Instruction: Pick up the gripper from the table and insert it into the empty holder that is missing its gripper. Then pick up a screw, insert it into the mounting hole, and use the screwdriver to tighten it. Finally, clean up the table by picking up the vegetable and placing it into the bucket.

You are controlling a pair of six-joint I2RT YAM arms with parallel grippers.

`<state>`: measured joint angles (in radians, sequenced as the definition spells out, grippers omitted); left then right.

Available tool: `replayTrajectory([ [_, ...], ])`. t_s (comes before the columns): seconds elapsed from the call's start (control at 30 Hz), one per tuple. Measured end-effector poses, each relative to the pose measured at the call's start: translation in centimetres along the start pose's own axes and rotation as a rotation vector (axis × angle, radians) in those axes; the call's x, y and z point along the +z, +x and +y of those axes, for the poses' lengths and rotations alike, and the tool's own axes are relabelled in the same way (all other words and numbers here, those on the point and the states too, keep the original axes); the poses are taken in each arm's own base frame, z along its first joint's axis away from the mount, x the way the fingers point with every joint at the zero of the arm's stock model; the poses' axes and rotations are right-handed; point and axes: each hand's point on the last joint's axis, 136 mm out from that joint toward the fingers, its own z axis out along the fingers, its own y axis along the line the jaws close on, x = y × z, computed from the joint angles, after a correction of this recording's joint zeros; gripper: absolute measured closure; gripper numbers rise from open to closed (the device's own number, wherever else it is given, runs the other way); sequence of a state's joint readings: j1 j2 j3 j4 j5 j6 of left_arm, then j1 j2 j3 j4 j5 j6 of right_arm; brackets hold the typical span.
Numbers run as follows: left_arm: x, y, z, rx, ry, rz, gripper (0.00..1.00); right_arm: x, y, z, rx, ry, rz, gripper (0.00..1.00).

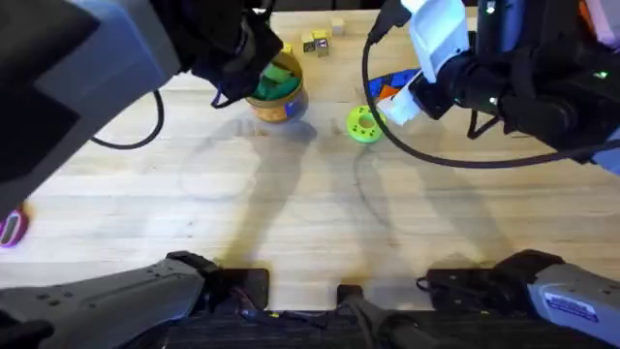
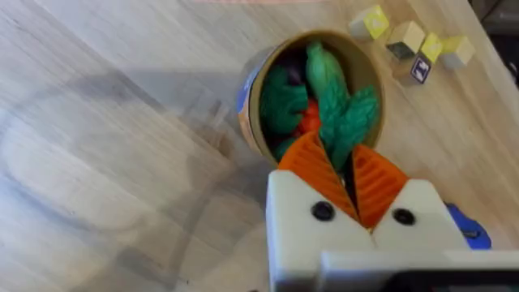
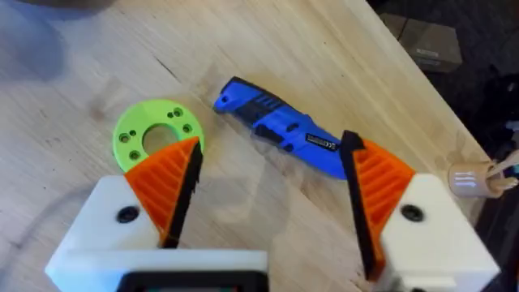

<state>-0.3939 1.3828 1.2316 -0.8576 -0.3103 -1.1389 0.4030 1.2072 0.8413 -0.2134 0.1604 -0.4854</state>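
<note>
My left gripper (image 2: 347,158) hangs right over the bucket (image 2: 258,97), its orange ribbed pads (image 2: 312,166) pinched on the stem end of the vegetable (image 2: 340,101), which droops down into the bucket's mouth. The green piece sits among other toy greens and a bit of orange already inside the bucket; I cannot tell whether it rests on them or only hangs from my pads. From overhead, the bucket (image 1: 276,97) stands on the table (image 1: 291,194) under my left arm, with the lime-green disc (image 1: 363,124) just beside it on the side toward my right arm. A few small wooden blocks (image 2: 409,40) lie near the bucket on its far side.

My right gripper (image 3: 272,182) is spread wide and grasps nothing. It hovers above the table beyond the disc, away from the bucket. Between its parted pads I see the screwdriver (image 3: 280,130) lying flat on the wood, right next to the lime-green disc (image 3: 158,134) and not touching it. In the overhead view the screwdriver (image 1: 392,85) shows as a patch of blue just past the disc from the bucket, partly under my right wrist.
</note>
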Motion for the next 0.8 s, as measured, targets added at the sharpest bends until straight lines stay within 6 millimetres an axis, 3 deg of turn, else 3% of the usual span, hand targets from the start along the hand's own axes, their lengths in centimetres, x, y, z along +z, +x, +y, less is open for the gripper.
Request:
replayTrajectory([
  [0.17,2.2,-1.3,-0.8,-0.009,-0.023,-0.089,0.985,0.0,0.0,0.0,0.0,0.0,0.0,0.01],
  [0.4,5.1,-0.7,-0.6,0.012,-0.084,-0.094,0.972,0.0,0.0,0.0,0.0,0.0,0.0,0.01],
  [0.43,5.4,-0.6,-0.4,0.015,-0.094,-0.093,0.918,0.0,0.0,0.0,0.0,0.0,0.0,0.01],
  [0.5,5.8,-0.4,-0.2,0.019,-0.109,-0.091,0.702,0.0,0.0,0.0,0.0,0.0,0.0,0.01],
  [0.63,5.9,-0.5,-0.2,0.018,-0.112,-0.095,0.111,0.0,0.0,0.0,0.0,0.0,0.0,0.01],
  [0.67,5.9,-0.5,-0.2,0.014,-0.111,-0.095,0.037,0.0,0.0,0.0,0.005,0.0,0.0,0.01],
  [0.8,5.9,-0.5,-0.2,0.025,-0.113,-0.097,0.011,0.0,0.5,0.3,0.051,-0.01,0.02,0.01],
])
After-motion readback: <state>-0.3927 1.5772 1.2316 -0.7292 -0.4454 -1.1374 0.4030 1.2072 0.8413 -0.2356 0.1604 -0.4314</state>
